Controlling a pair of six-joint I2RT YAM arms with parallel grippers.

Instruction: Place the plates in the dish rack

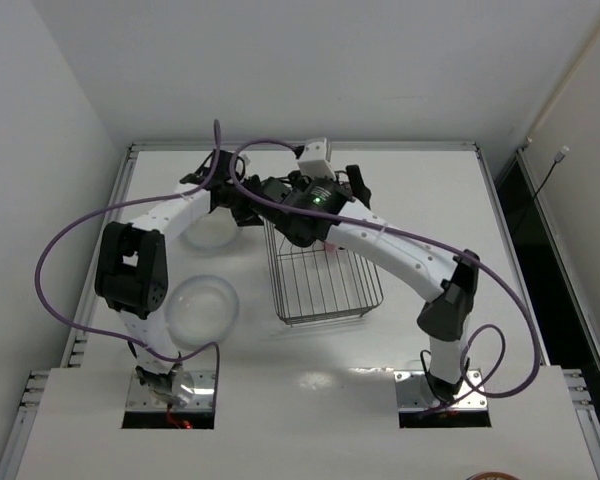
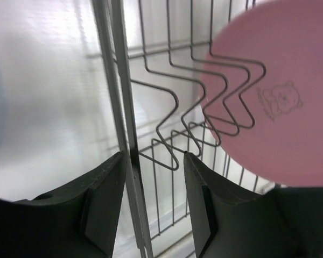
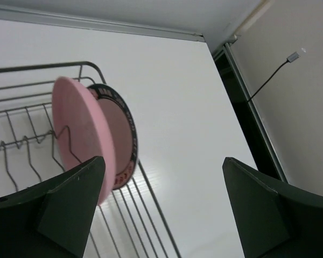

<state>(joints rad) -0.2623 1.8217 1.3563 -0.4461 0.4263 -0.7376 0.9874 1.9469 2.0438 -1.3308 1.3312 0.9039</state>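
The table bears the dish rack, a near plate and a far plate.

Pink plate & dark-rimmed plate stand upright in grey wire rack, touching, I think. Near translucent plate & far translucent plate lie flat, left of rack.

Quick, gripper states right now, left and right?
Left gripper: open, with the dish rack rim wire between its fingers.
Right gripper: open, holding nothing; the pink plate stands in the rack beside it.
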